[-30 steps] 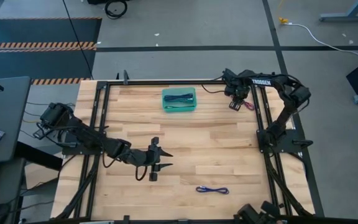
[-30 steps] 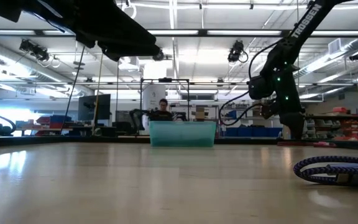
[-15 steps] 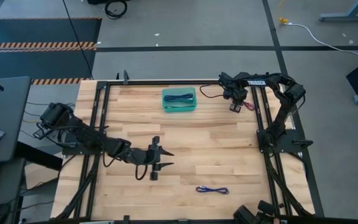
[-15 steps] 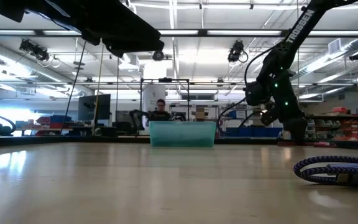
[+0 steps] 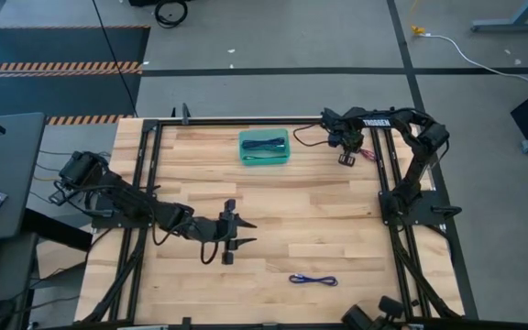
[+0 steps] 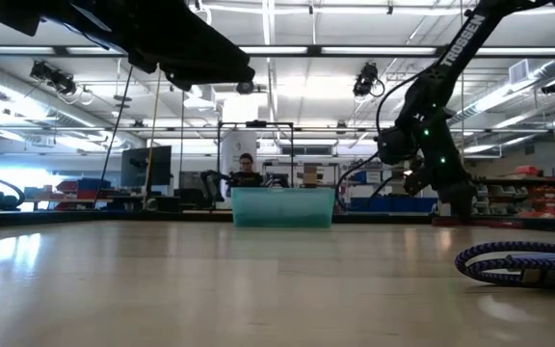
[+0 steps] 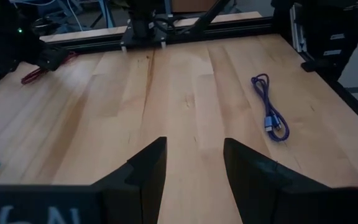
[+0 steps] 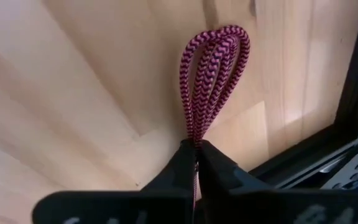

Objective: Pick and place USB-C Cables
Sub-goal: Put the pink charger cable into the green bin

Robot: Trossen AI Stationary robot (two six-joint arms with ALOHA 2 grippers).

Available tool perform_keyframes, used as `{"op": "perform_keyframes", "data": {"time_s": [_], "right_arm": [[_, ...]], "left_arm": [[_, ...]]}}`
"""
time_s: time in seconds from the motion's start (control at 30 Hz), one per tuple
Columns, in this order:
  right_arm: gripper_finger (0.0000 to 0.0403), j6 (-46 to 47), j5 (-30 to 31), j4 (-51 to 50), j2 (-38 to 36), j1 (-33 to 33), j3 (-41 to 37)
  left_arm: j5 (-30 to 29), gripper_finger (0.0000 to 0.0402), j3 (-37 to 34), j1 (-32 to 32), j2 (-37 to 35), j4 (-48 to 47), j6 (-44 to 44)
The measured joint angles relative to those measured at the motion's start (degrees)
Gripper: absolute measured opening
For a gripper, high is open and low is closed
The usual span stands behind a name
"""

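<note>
Shifting slightly toward teal tray [image 5: 264, 147]: right gripper [image 5: 346, 158], closing on maroon cable [image 8: 213, 74] where it lies in the far right table corner. Nearest, blue-purple cable [image 5: 313, 280] lying untouched; left gripper [image 5: 229, 240] idling mid-table, fingers spread.

A pale butcher-block wooden table [image 5: 273, 211] framed by black metal rails. A small teal plastic tray [image 5: 264, 147] sits near the middle of its far edge. A coiled blue-purple braided cable [image 5: 313, 280] lies near the near edge.
</note>
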Motion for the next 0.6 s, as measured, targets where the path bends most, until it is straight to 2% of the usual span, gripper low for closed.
{"op": "perform_keyframes", "data": {"time_s": [0.17, 0.33, 0.6], "right_arm": [[0.0006, 0.25, 0.31, -4.78, -0.41, 2.79, 4.08], [0.0003, 1.38, 0.42, -9.10, -3.49, 7.81, 12.55], [0.0002, 2.39, -2.00, -12.49, -3.39, 22.36, 30.61]], "left_arm": [[0.00, 0.0167, 0.00, -0.01, 0.00, 0.02, -0.02], [-0.97, 0.0167, 0.00, 0.00, 0.00, -0.59, -0.29], [-1.29, 0.0167, 0.00, 0.00, 0.00, -0.79, -0.44]]}}
